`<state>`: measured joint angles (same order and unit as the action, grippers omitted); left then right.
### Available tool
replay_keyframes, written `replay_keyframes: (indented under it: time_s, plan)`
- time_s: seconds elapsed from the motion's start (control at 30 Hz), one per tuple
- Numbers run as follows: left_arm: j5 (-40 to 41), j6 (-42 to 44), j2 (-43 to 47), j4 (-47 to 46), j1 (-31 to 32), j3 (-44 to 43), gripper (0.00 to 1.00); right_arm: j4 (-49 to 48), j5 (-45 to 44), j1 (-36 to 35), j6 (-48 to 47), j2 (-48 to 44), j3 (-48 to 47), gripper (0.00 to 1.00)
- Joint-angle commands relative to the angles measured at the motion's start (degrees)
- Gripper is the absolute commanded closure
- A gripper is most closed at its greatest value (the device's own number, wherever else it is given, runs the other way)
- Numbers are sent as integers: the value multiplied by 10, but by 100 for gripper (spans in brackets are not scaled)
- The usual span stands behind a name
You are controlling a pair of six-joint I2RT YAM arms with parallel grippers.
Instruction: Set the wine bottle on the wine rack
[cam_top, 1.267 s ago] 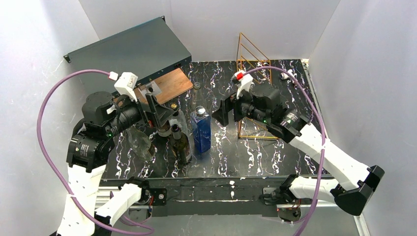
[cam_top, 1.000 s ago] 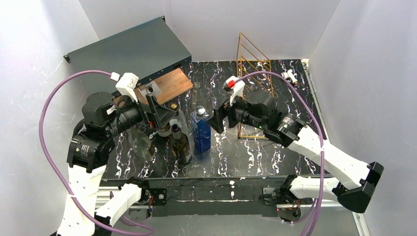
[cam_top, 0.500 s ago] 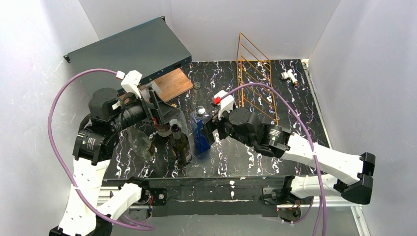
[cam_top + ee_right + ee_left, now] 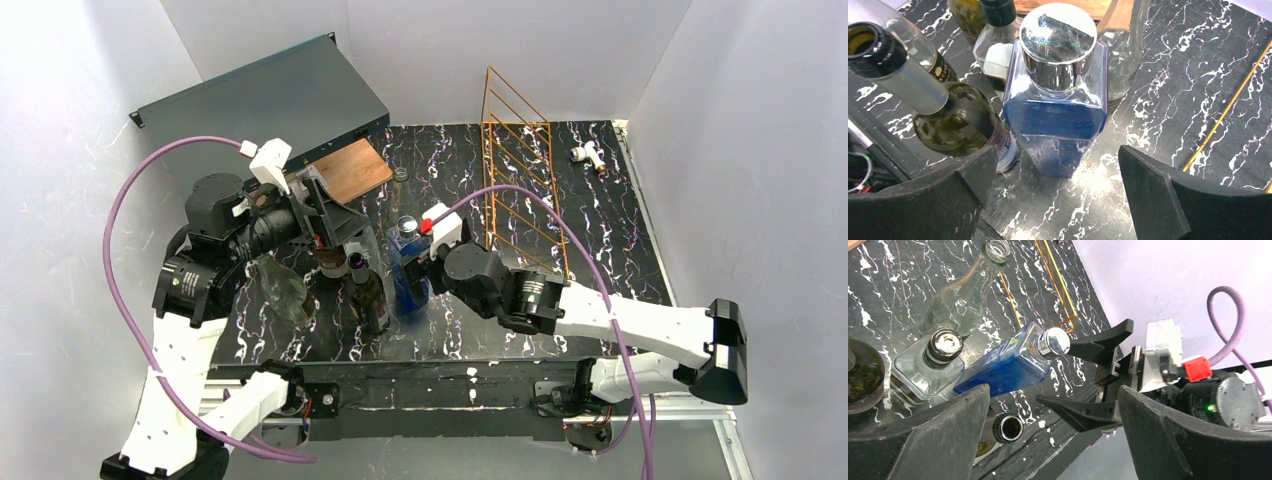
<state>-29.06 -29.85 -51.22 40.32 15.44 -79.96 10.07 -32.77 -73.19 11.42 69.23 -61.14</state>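
Note:
Several bottles stand grouped at the left middle of the black marbled table. Among them are a dark green wine bottle [image 4: 367, 295] [image 4: 955, 120] with an open mouth [image 4: 1007, 427] and a blue square bottle [image 4: 408, 262] [image 4: 1008, 360] [image 4: 1058, 100] with a silver cap. My right gripper [image 4: 420, 270] [image 4: 1055, 165] is open, its fingers either side of the blue bottle's right face without touching it. My left gripper [image 4: 335, 215] [image 4: 1053, 400] hangs open above the group, holding nothing. The gold wire wine rack [image 4: 520, 170] [image 4: 1058, 285] [image 4: 1228, 107] stands empty at the back right.
A dark grey metal box [image 4: 265, 105] with a wooden board in front of it fills the back left. Clear glass bottles [image 4: 965, 295] [image 4: 928, 367] crowd behind the blue one. A small white part [image 4: 588, 154] lies at the back right corner. White walls close in on three sides.
My right arm has swung left from in front of the rack and come down beside the blue bottle, jaws staying open. The left gripper shifted slightly right.

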Motion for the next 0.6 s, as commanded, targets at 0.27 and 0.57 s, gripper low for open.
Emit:
replay_keyframes:
  time_s: [0.27,0.57]
  plan:
    - [-13,-15,18,-14,-4,18,1,-139,-148,-36,0,47,22,0]
    - [-17,-16,21,-14,-3,21,1,-224,-180,-46,-36,68,55,0]
